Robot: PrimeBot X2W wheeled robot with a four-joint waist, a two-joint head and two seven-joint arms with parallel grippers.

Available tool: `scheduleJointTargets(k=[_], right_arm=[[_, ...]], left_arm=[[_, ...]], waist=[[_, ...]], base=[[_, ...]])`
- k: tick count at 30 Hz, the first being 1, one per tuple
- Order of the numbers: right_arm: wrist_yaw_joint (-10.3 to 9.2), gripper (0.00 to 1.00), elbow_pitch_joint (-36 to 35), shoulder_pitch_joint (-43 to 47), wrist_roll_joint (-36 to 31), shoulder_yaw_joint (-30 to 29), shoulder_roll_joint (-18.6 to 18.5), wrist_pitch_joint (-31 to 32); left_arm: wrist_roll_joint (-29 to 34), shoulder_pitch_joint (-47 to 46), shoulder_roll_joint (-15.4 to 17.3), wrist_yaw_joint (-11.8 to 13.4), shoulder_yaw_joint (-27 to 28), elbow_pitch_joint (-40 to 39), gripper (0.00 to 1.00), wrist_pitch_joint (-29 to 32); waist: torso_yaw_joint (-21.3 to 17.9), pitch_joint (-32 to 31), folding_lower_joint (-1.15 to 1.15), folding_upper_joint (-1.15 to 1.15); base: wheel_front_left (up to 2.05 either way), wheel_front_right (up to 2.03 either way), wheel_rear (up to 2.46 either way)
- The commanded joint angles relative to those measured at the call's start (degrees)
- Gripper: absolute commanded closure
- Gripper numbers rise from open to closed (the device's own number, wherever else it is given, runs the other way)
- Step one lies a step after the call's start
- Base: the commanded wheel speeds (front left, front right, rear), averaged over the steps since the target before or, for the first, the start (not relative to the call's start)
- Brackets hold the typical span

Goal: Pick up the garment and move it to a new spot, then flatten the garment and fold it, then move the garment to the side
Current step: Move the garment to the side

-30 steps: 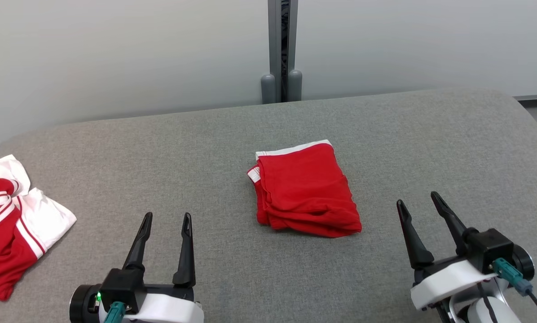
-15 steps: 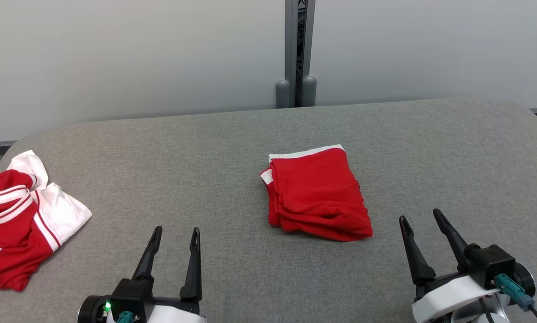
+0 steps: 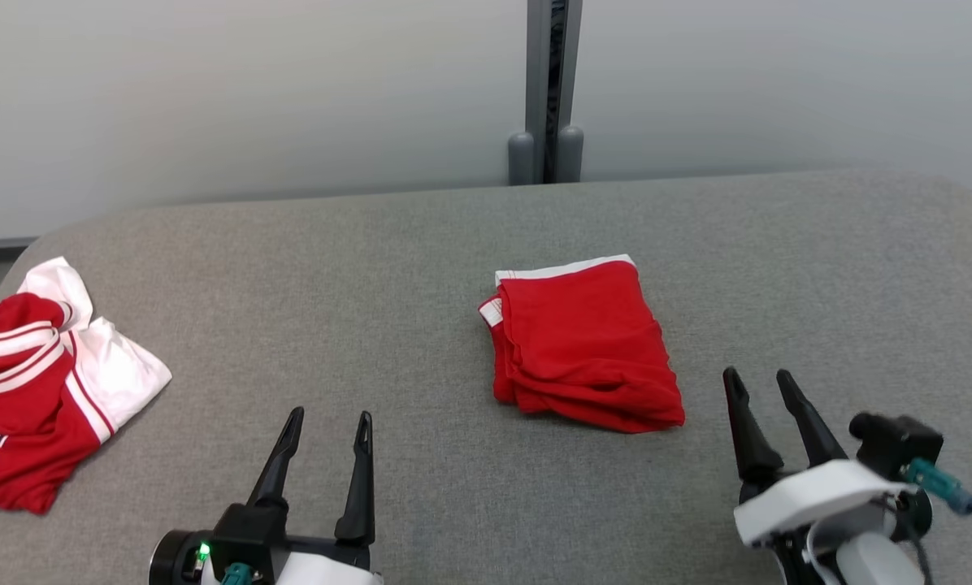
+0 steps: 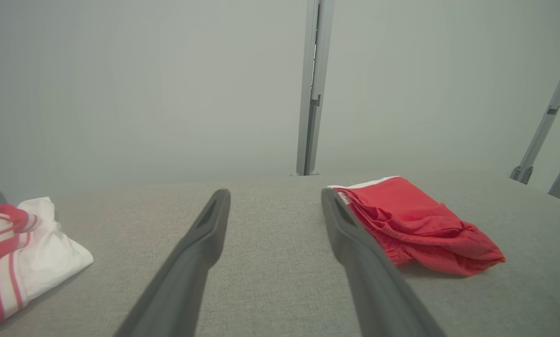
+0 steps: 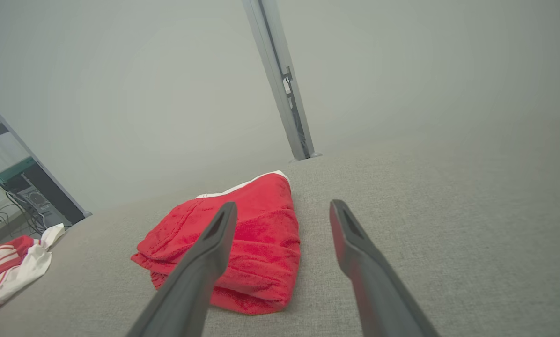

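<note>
Lying folded near the middle of the grey fabric-covered table [image 3: 372, 260], the red cloth garment with a white band [image 3: 587, 353] shows stacked layers along its near edge; its type cannot be told. The left gripper [image 3: 329, 414] and right gripper [image 3: 756, 374] sit nearer the robot, fingers spread apart, empty, clear of the cloth. A crumpled red-and-white striped jersey [image 3: 39, 390] (cut off at the left edge) lies well apart. The right wrist view adds dark cables and equipment [image 5: 27, 201], too small to identify.

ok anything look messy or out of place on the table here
The red-and-white garment lies crumpled in a heap at the table's left end, unlike the red garment folded in the middle. Nothing else stands out.
</note>
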Motion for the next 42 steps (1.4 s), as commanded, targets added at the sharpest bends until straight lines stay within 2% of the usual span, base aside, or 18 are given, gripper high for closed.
scheduleJointTargets(k=[1,5,11,13,20,28,29,32,36,42], right_arm=[[0.00,0.00,1.62,-1.96,3.59,0.16,-0.27,-0.35],[0.00,0.00,6.82,-8.74,16.22,3.46,-2.31,1.49],[0.00,0.00,10.68,-16.90,32.87,8.06,-6.81,9.73],[0.00,0.00,11.27,-19.30,36.61,8.98,-8.86,11.88],[0.00,0.00,13.19,-24.64,42.79,14.67,-13.26,16.05],[0.00,0.00,14.81,-26.00,46.89,21.33,-14.61,17.57],[0.00,0.33,15.13,-26.08,47.29,22.17,-14.66,17.48],[-0.01,1.00,15.51,-26.43,47.98,24.25,-14.83,16.68],[0.00,1.00,14.94,-27.32,47.96,26.72,-16.06,14.24],[-0.01,1.00,15.08,-30.43,44.43,30.49,-19.47,8.68]], left_arm=[[0.52,-1.22,0.20,0.11,-0.16,-0.33,0.00,-0.21],[0.98,-2.90,0.21,-0.30,-1.05,-0.45,0.00,-0.21],[1.36,-6.07,0.19,-0.25,-2.61,-0.53,0.00,-0.21],[1.51,-7.35,0.19,-0.28,-3.18,-0.48,0.00,-0.21],[1.41,-10.71,0.20,0.41,-4.73,-0.49,0.00,-0.21],[0.87,-12.66,0.20,1.04,-5.85,0.03,0.00,-0.21],[0.76,-12.99,0.19,1.10,-5.92,0.06,0.00,-0.21],[0.45,-13.37,0.20,1.11,-6.25,0.21,0.00,-0.21],[0.23,-13.93,0.19,1.34,-6.40,0.30,0.00,-0.21],[0.31,-13.35,0.19,1.50,-5.79,0.15,0.00,-0.21]], waist=[[0.40,1.00,0.00,0.00],[1.63,4.00,0.00,0.00],[3.59,9.09,0.00,0.00],[4.41,10.84,0.00,0.00],[6.75,15.56,0.00,0.00],[7.73,17.58,0.00,0.00],[7.80,17.65,0.00,0.00],[8.07,17.76,0.00,0.00],[8.24,17.51,0.00,0.00],[7.66,17.36,0.00,0.00]], base=[[0.00,0.00,0.00],[0.00,0.00,0.00],[0.00,0.00,0.00],[0.00,0.00,0.00],[0.00,0.00,0.00],[0.00,0.00,0.00],[0.00,0.00,0.00],[0.00,0.00,0.00],[0.00,0.00,0.00],[0.00,0.00,0.00]])
